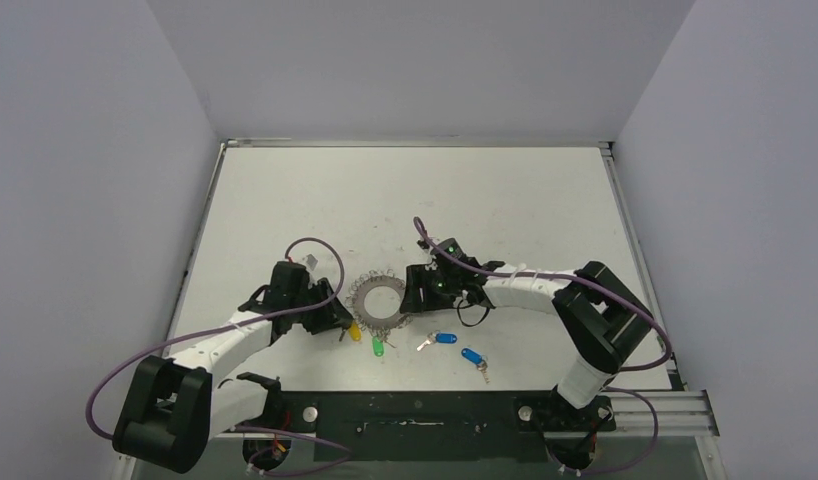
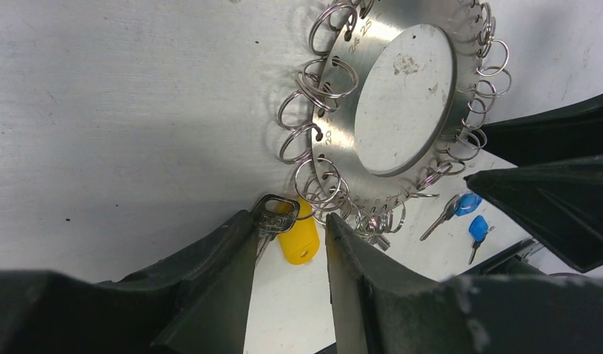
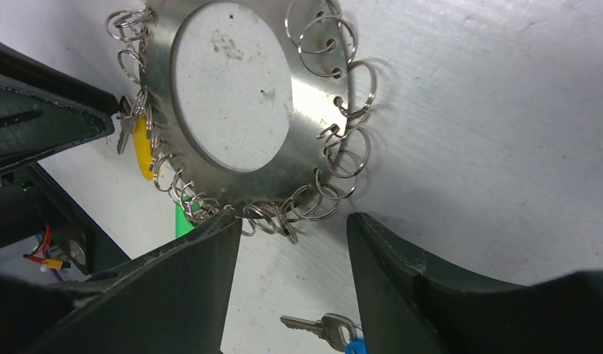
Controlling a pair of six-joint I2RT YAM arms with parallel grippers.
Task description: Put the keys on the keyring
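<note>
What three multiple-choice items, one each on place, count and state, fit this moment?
1. Where are the two blue-tagged keys?
A. On the table, nearer the arms than the keyring
B. Inside the keyring's hole
C. Hooked onto the keyring
2. How many tagged keys show from above?
A. Two
B. Four
C. Six
3. How does the right pincer stand?
A. Shut on a key
B. Open at the keyring's edge
C. Out of view

A: both lie loose on the table.
B: a yellow-tagged key, a green-tagged key and two blue.
B: its wrist view shows the jaws apart at the keyring's rim.
</note>
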